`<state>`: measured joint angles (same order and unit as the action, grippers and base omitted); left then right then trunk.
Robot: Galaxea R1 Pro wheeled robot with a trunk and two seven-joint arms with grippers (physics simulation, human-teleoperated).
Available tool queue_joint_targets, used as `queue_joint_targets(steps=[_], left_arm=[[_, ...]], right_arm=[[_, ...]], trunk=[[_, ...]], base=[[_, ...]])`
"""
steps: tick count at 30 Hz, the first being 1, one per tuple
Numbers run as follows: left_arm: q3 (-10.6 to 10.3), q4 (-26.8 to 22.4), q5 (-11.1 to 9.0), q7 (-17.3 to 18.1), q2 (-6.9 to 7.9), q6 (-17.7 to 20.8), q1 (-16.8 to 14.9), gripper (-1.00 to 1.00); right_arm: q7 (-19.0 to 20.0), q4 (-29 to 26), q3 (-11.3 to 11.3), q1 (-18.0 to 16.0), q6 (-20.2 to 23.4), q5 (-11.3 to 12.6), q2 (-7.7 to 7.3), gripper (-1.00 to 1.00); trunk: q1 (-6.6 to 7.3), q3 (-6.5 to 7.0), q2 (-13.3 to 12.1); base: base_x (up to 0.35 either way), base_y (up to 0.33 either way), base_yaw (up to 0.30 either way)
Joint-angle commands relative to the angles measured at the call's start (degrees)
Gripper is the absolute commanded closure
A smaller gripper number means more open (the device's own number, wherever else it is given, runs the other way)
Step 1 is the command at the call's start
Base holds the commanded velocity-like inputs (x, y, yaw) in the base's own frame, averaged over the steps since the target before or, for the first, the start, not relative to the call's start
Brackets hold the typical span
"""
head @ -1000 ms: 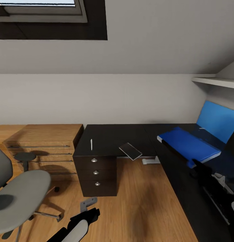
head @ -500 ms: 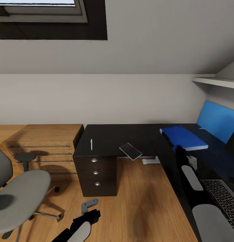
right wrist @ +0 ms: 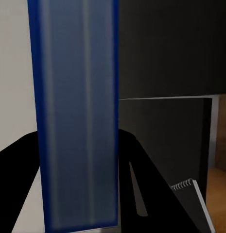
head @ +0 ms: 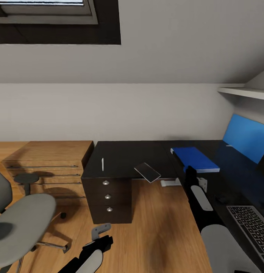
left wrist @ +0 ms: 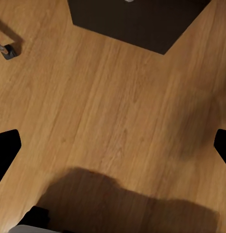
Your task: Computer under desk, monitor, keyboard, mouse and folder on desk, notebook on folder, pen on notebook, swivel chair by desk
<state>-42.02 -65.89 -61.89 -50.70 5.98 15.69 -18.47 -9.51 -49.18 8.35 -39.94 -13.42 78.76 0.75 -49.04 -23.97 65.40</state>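
Observation:
My right gripper (head: 191,171) is shut on the near edge of the blue folder (head: 194,158), holding it just above the black desk (head: 128,153). In the right wrist view the folder (right wrist: 74,116) runs edge-on between the black fingers (right wrist: 142,160). The grey notebook (head: 147,171) overhangs the desk's front edge, and the whitish pen (head: 103,163) lies to its left. The keyboard (head: 253,227) rests at the near right, with a small dark mouse (head: 222,198) beyond it. The grey swivel chair (head: 18,216) stands at the left. My left gripper (head: 99,233) hangs open over the floor.
A light wooden drawer chest (head: 48,159) stands left of the desk's dark drawer unit (head: 108,197). The blue rear panel (head: 245,138) and a white shelf (head: 241,91) are at the right. The left wrist view looks down on wooden floor (left wrist: 113,111) and a chair caster (left wrist: 8,51).
My right arm has swung left and away with the folder in it, uncovering the keyboard. The left arm, notebook, pen and chair have hardly moved.

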Motion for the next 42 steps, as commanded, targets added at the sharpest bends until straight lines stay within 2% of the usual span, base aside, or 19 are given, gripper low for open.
queue_joint_targets(steps=[1, 9, 16, 26, 42], left_arm=[[-0.15, -0.1, -0.16, -0.36, 0.05, 0.22, -0.07, -1.0], [-0.21, 0.13, -0.17, -0.36, 0.0, 0.22, -0.07, -1.0], [-0.39, 0.23, -0.18, -0.29, -0.08, 0.22, -0.07, -1.0], [-0.26, 0.24, -0.16, -0.27, -0.03, 0.22, -0.07, -1.0], [-0.07, -0.1, -0.24, -0.24, 0.02, 0.22, -0.07, -1.0]], right_arm=[[-0.09, -0.02, 0.13, 0.0, -0.2, 0.51, -0.01, 1.0], [0.0, 0.12, 0.48, 0.04, -0.27, 0.38, -0.12, 1.0], [-0.1, 0.53, 0.62, 0.1, -0.29, 0.42, -0.86, 1.0], [-0.16, 1.97, 2.0, 0.07, -0.92, 0.47, -0.84, 1.0], [-0.16, 2.25, 2.12, 0.12, -0.58, 0.61, -1.17, 1.0]], trunk=[[-0.03, -0.07, 0.04], [-0.03, -0.07, 0.04], [-0.03, -0.07, 0.04], [-0.03, -0.07, 0.04], [-0.03, -0.07, 0.04]], base=[[0.246, 0.0, 0.0], [0.225, -0.005, 0.0], [0.256, -0.067, -0.004], [0.021, -0.007, -0.18], [0.0, 0.0, -0.012]])
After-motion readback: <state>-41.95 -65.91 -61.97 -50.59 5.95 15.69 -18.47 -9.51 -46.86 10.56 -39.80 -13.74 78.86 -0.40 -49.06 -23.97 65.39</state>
